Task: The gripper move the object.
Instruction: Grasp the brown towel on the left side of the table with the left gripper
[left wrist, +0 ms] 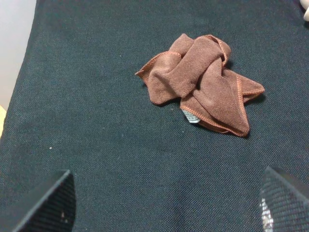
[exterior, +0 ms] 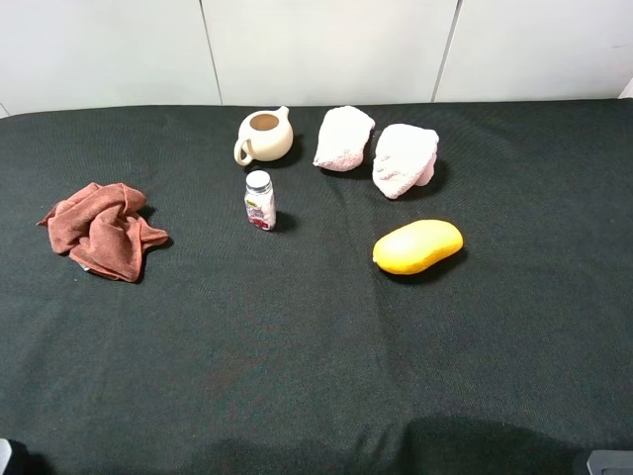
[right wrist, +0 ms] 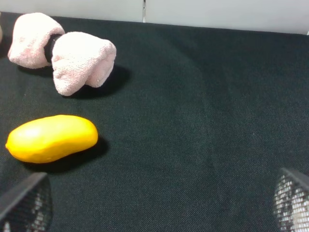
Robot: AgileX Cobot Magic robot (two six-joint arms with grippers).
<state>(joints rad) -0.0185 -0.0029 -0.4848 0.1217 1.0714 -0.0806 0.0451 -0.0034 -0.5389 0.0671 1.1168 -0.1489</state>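
Observation:
A crumpled brown cloth [exterior: 102, 230] lies at the left of the black table; it also shows in the left wrist view [left wrist: 203, 84]. A yellow mango [exterior: 417, 246] lies right of centre, and shows in the right wrist view [right wrist: 52, 137]. A small bottle [exterior: 260, 201] with a grey cap stands upright near the middle. My left gripper [left wrist: 166, 208] is open and empty, well short of the cloth. My right gripper [right wrist: 159, 203] is open and empty, near the table's front and to the right of the mango.
A cream teapot [exterior: 264, 136] stands at the back. Two pink rolled towels [exterior: 343, 138] [exterior: 405, 158] lie to its right, also in the right wrist view [right wrist: 79, 60]. A white wall [exterior: 316, 49] runs behind the table.

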